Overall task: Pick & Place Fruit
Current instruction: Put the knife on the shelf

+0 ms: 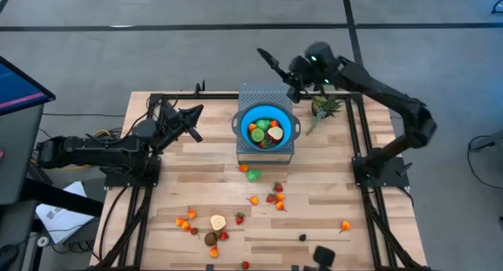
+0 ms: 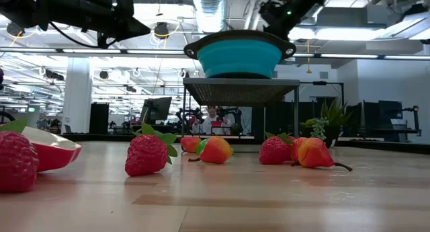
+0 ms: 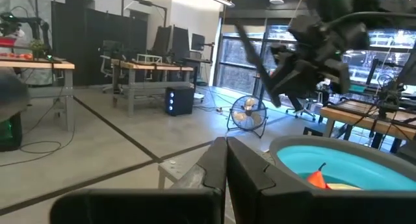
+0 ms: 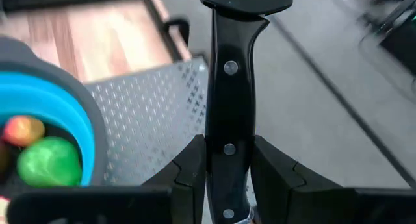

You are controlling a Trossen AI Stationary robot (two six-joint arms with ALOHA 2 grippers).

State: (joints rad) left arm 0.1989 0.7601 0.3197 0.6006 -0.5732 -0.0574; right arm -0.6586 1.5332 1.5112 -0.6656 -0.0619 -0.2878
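The left gripper (image 1: 191,120), clenched empty, is hovering left of the blue bowl (image 1: 245,118). Fruit (image 1: 275,196) is lying scattered on the table (image 1: 330,184), more sitting in the bowl. The right gripper (image 1: 289,73) is hanging beyond the bowl; its wrist view is showing it grasping a black knife handle (image 4: 227,100).

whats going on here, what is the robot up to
The right gripper is shut on a black-handled knife, holding it in the air just behind the blue bowl. The bowl sits on a grey metal stand and already holds several toy fruits. Many more fruits lie scattered on the wooden table. The left gripper is shut and empty, left of the bowl.
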